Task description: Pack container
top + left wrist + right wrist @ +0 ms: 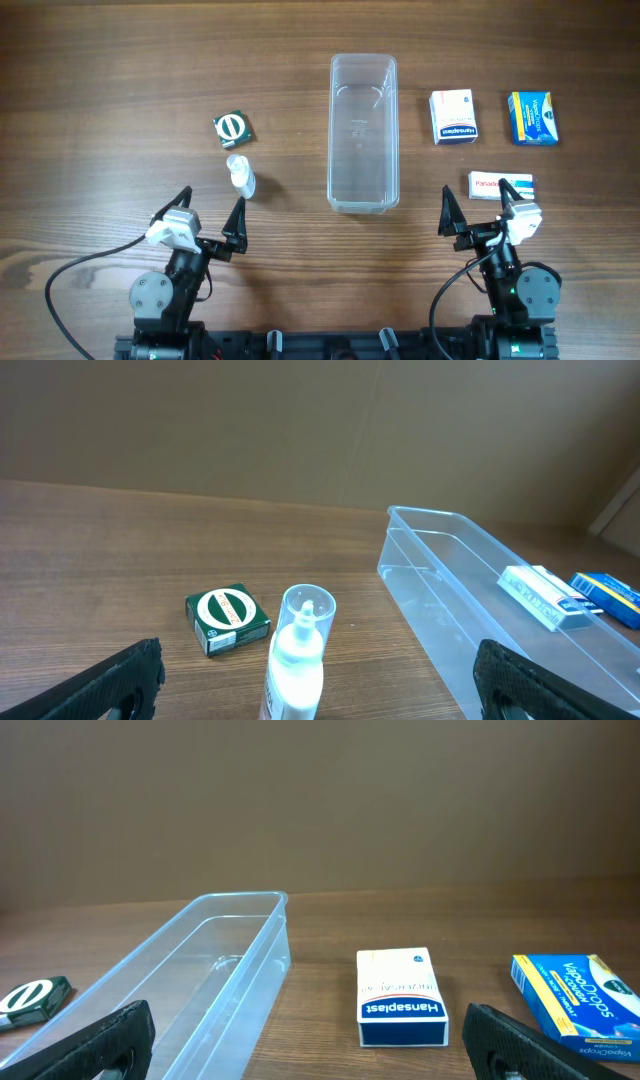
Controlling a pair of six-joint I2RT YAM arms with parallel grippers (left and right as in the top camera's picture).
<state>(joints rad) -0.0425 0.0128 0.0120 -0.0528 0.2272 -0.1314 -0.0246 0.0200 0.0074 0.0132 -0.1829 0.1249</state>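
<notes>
Wooden table [100, 100] scene: container [363, 130] empty, packing unstarted. Left claw [212, 205] and right claw [476, 198] both released, holding nothing. Next, probably: reach nearest item, white bottle [240, 175].

Soft, even light falls from above on the wooden table [100, 100], and shadows beside the objects are short and faint. The clear container [363, 130] carries pale glints along its rim, without harsh glare. The overhead view is sharp throughout. In the 2 wrist views the dark fingers [110, 685] at the lower corners look soft, and the background wall is dim.
</notes>
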